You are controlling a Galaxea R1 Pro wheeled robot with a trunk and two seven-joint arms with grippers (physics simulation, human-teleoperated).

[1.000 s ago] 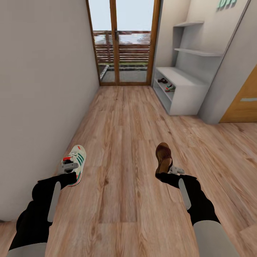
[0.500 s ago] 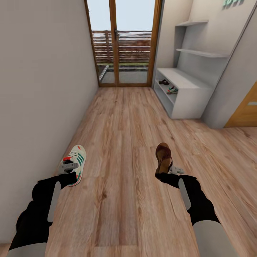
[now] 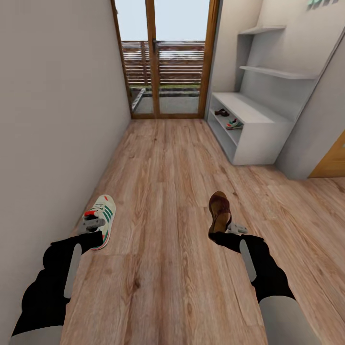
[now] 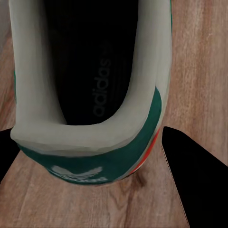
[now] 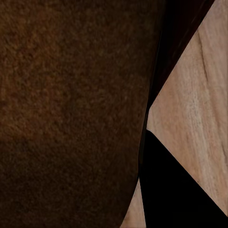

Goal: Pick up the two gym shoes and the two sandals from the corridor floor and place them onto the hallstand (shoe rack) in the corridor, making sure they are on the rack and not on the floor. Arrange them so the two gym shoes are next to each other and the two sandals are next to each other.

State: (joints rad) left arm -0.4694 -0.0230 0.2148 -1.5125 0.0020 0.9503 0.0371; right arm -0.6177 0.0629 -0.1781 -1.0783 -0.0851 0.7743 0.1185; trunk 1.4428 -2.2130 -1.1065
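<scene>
Gym shoe (image 3: 101, 218) number 1 hangs from the left gripper (image 3: 92, 224), clamped at the heel and carried above the corridor floor (image 3: 163, 182) close to the left wall (image 3: 52, 120). The right gripper (image 3: 229, 229) is clenched on the heel end of a sandal (image 3: 220, 211), toe pointing ahead. Both items look light; the sneaker's padded collar should give a little under the pads, so the heel counter seems the firmest place to pinch. The sandal's leather looks stiffer yet thinner, and a grip at the back of its sole may let it swing or tilt.

Ahead on the right, the hallstand (image 3: 261, 129) stands beside the glass doors (image 3: 163, 62), with the other sandal (image 3: 221, 112) and the other gym shoe (image 3: 234, 124) already lying on the open shelf under its bench top.

From the head camera the whole corridor and the rack's contents are plain. From the left wrist camera comes what that view lacks: the sneaker's dark insole, the white collar and the green heel tab (image 4: 80, 166) between 2 dark fingers (image 4: 190, 180). From the right wrist camera there is close brown leather (image 5: 71, 109) against a dark finger (image 5: 175, 194).
</scene>
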